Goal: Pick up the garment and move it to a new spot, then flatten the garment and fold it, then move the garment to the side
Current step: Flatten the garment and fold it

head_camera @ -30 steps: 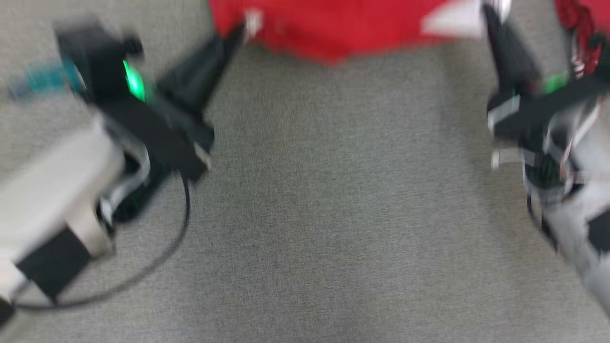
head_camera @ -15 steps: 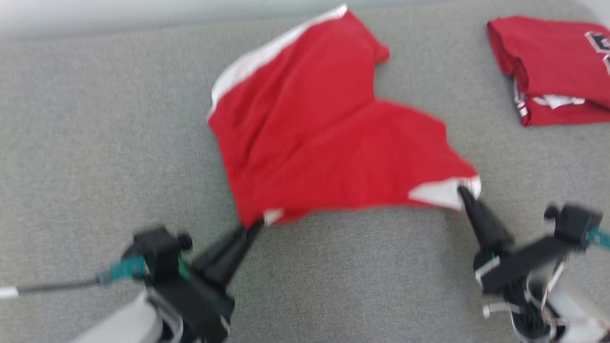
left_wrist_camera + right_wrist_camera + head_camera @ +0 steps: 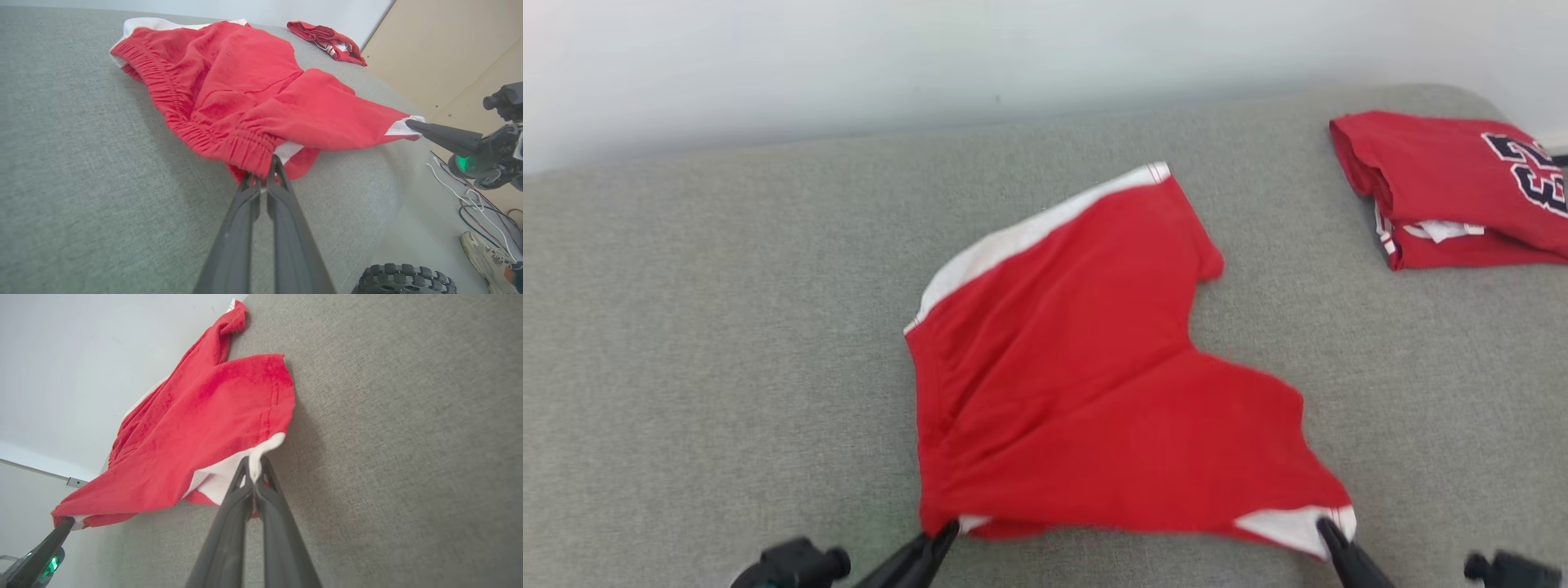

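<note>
At wide cushion edge, shorts corners pinched — left gripper; right gripper

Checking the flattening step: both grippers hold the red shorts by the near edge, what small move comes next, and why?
Probably lower both grippers together, keeping the cloth taut. The left gripper is shut on the waistband corner of the red shorts, the right gripper on a white leg corner; the near edge hangs raised off the grey surface, while the far part lies there.

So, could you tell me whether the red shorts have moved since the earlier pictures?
Yes: measured against the folded red shirt, the red shorts have slid toward the robot.
</note>
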Motion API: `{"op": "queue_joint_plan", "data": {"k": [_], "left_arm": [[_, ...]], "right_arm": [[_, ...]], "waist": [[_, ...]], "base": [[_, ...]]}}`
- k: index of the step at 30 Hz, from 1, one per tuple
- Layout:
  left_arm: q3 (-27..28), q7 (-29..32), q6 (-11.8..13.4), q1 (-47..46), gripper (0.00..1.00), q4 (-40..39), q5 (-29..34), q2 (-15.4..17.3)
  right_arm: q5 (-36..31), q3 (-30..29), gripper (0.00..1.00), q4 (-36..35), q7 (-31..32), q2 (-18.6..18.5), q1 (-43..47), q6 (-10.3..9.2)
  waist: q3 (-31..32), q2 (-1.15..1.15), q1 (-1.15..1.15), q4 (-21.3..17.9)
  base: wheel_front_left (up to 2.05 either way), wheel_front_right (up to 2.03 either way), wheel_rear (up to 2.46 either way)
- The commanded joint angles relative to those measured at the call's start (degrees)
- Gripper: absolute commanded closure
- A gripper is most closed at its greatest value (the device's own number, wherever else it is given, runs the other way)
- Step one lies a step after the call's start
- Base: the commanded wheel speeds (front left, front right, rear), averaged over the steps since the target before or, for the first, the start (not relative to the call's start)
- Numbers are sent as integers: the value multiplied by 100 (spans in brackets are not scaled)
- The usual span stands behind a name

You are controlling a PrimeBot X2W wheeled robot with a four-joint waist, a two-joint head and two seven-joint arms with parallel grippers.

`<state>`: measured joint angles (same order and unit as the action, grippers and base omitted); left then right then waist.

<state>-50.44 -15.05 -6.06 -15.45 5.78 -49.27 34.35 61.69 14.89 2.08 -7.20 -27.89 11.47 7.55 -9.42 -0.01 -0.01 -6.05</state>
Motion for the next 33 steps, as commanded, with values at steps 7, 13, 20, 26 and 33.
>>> {"op": "queue_joint_plan", "data": {"k": [7, 13, 20, 26, 33], "left_arm": [[174, -15, -77, 388, 100, 70, 334, -17], [232, -15, -107, 350, 100, 55, 481, -132], [196, -15, -147, 79, 100, 24, 582, -315], [189, -15, -140, -295, 100, 58, 619, -493], [221, -15, -143, -936, 100, 324, 388, -821]], "right_arm": [[-240, -670, 100, -653, 296, 303, 510, -16], [-288, -1235, 100, -819, 473, 292, 454, -16], [-498, -1543, 100, -1008, 725, 402, 189, -16], [-738, -1710, 100, -928, 1001, 389, -448, -16], [-1030, -1727, 100, -264, 1425, 382, -1776, -16]], "waist": [[177, 1, 1, 91], [236, 1, 1, 226], [241, 1, 1, 465], [125, 1, 1, 654], [-116, 1, 1, 798]], "base": [[0, 0, 0], [0, 0, 0], [0, 0, 0], [0, 0, 0], [0, 0, 0]]}}
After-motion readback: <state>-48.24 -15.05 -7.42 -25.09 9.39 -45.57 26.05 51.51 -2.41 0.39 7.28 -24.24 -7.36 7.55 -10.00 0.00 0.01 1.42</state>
